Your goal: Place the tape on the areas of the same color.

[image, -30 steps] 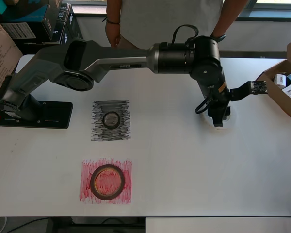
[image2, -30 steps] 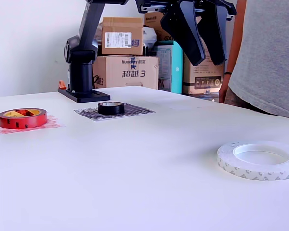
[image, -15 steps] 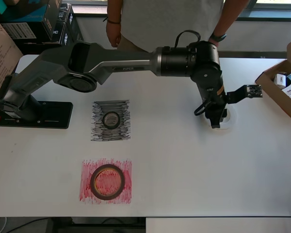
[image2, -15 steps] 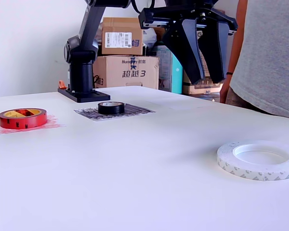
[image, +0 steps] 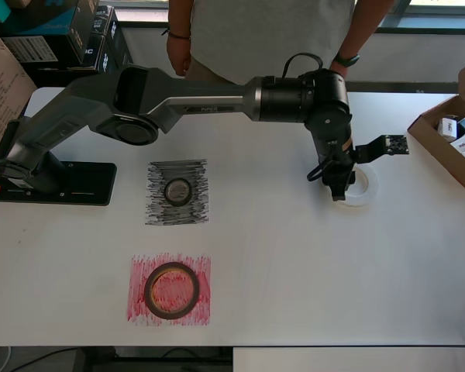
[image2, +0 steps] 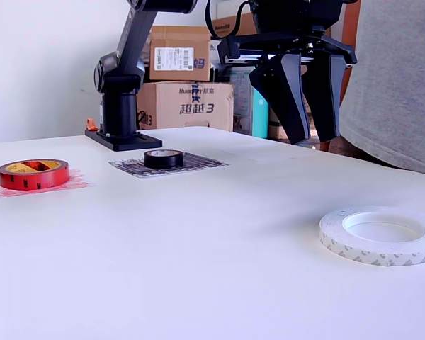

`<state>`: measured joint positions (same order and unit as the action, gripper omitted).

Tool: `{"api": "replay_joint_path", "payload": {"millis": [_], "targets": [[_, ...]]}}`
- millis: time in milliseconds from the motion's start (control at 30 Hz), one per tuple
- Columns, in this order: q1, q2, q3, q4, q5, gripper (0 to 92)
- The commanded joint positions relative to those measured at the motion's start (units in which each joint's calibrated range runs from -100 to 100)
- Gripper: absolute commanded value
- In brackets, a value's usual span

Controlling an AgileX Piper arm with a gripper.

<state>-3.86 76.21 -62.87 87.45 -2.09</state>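
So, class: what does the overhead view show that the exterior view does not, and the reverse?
Only overhead: the open cardboard box of small packages at the table's right edge. Only exterior: the hand hanging open, clear of the tabletop. Both: the black tape on the black patch, the red tape on the red patch, the white tape on bare table.

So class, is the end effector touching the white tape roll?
Apart. The exterior view shows the end effector hanging open well above the table, clear of the white tape roll lying flat.
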Motion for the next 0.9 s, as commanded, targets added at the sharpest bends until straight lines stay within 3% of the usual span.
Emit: {"api": "replay_joint_path", "payload": {"millis": [0,533,867], "targets": [[0.2,0.0,0.0,-0.1,0.9,42.2],[2.7,1.8,0.3,-0.1,4.6,42.3],[2.5,1.8,0.3,-8.1,12.3,42.1]]}}
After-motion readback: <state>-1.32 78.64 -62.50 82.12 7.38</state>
